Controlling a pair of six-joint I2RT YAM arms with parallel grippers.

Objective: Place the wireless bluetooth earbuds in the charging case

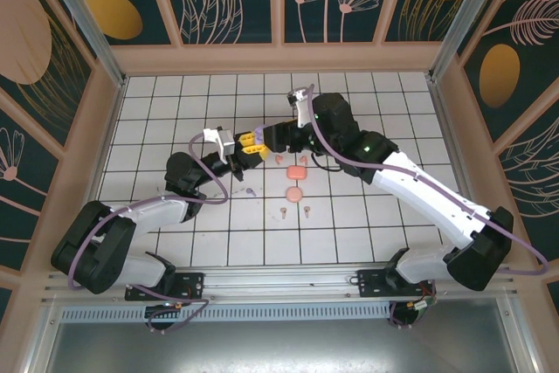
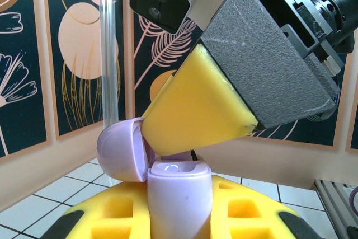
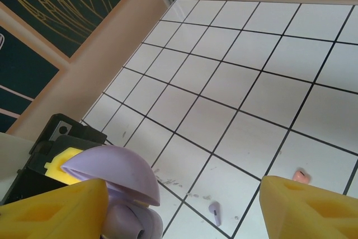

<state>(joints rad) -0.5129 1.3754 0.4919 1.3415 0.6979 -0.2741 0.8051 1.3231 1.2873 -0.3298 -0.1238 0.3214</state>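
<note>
My left gripper [image 2: 179,219] is shut on a lilac charging case [image 2: 179,194], held upright above the tiles with its lid [image 2: 119,150] hinged open to the left. From above, one yellow finger [image 2: 196,104] of my right gripper [image 1: 265,137] rests against the inside of the lid. The right gripper [image 3: 179,216] is open and holds nothing. A lilac shape [image 3: 131,222] sits in the case mouth under the lid [image 3: 112,172]. One lilac earbud [image 3: 215,210] lies on the tiles below. Coral-pink earbuds [image 1: 279,160] lie further right.
A coral square case [image 1: 295,173] and a round coral case [image 1: 294,192] lie mid-table. Two pale pink earbuds [image 1: 283,211] lie nearer me. Another coral earbud [image 3: 301,176] lies near my right finger [image 3: 307,208]. A wooden wall [image 1: 279,57] bounds the tiled floor.
</note>
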